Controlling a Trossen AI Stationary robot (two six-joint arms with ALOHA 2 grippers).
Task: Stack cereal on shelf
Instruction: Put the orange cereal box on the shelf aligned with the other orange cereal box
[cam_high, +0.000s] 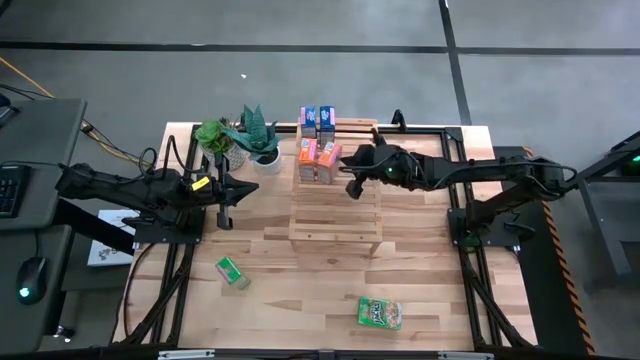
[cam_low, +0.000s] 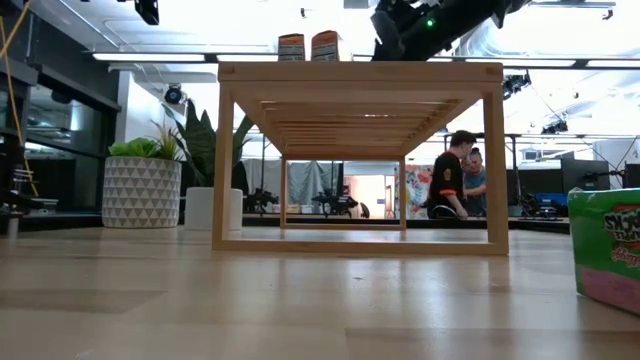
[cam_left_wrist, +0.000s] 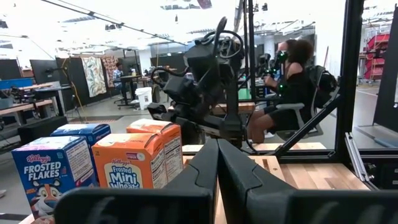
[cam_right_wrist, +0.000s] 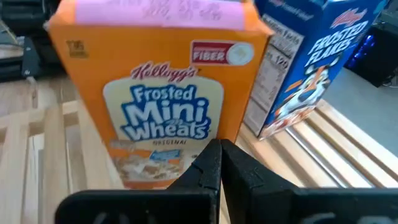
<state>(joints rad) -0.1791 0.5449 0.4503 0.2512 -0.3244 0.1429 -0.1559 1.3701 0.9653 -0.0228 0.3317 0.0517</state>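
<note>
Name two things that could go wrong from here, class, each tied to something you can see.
1. The shut right gripper sits right beside the upright orange boxes on the shelf; a careless move could topple them into the blue boxes.
2. The right green box lies flat on the table, which may make it awkward to grasp.
</note>
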